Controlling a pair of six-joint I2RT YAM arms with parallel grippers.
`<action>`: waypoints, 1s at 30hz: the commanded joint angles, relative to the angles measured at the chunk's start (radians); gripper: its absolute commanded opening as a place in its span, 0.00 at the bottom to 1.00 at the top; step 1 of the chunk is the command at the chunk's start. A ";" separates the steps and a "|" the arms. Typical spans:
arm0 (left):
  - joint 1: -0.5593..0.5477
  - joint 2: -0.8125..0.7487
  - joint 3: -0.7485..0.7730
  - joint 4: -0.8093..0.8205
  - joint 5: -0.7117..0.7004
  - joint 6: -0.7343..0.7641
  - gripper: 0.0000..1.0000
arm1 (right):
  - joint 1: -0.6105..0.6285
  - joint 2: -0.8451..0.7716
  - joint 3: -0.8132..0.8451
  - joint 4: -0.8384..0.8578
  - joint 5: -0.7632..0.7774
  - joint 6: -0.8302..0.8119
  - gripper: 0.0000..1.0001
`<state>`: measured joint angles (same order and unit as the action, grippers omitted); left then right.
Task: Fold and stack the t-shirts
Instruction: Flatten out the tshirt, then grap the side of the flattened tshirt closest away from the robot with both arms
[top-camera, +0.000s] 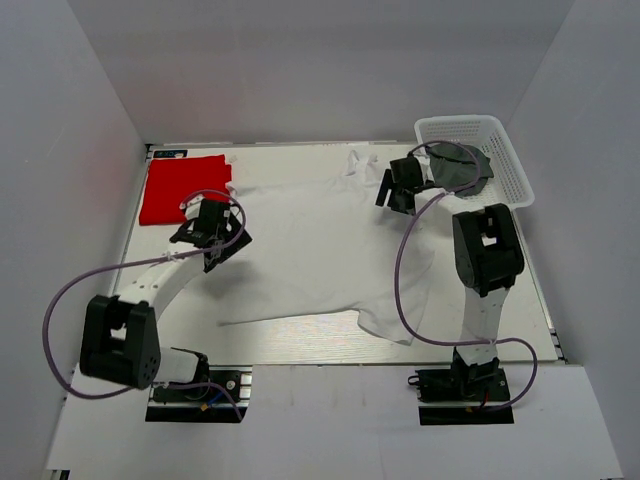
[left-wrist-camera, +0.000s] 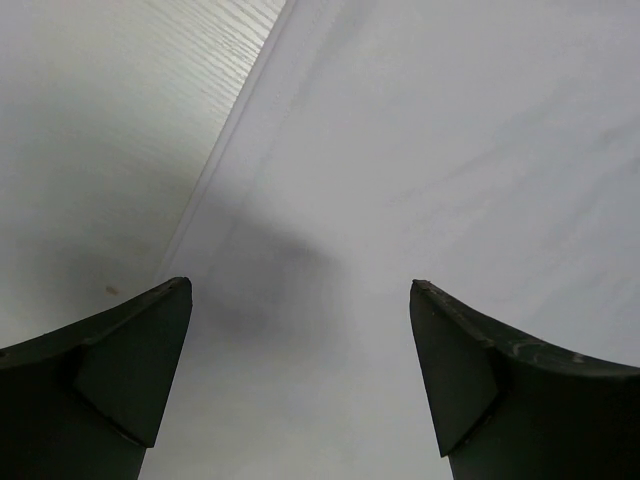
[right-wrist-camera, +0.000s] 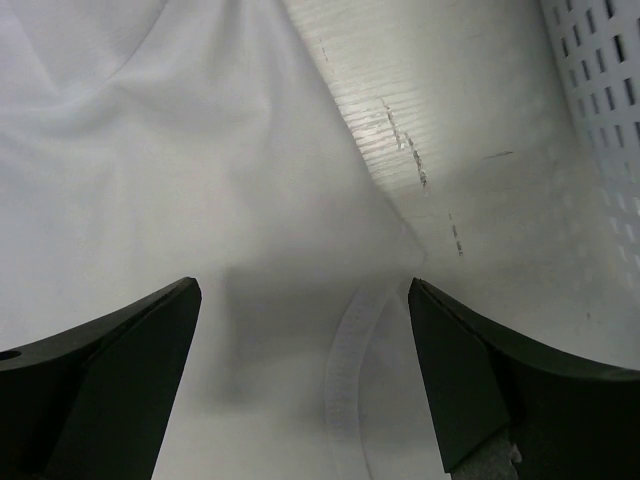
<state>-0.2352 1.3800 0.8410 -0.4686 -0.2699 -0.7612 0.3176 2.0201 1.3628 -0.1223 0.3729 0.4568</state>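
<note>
Lying in the basket (top-camera: 512, 160), dark t-shirt (top-camera: 472, 172), mostly visible.

Overall light: we find the top view bright and even, lit diffusely from above.
Shadows: we note a soft grey patch on the white t-shirt (left-wrist-camera: 450, 150) beneath the left claw (left-wrist-camera: 300, 290), another beneath the right claw (right-wrist-camera: 303, 285).
Focus: tabletop (left-wrist-camera: 110, 110) grain reads sharp; claw fingers (left-wrist-camera: 90, 390) are dark, slightly soft.
Contrast: white cloth barely separates from tabletop.

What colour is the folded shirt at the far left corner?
The folded shirt is bright red, clearest in the top external view.
</note>
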 joint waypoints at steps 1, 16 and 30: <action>-0.004 -0.148 -0.020 -0.126 -0.060 -0.110 1.00 | 0.012 -0.121 -0.028 -0.022 0.005 -0.013 0.90; -0.004 -0.570 -0.410 -0.337 0.093 -0.320 0.83 | 0.113 -0.570 -0.399 -0.079 -0.069 0.083 0.90; -0.004 -0.556 -0.468 -0.289 0.130 -0.322 0.00 | 0.159 -0.899 -0.545 -0.532 -0.024 0.198 0.90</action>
<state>-0.2359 0.8238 0.3740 -0.7700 -0.1532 -1.0927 0.4488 1.1988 0.8463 -0.4614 0.3412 0.6140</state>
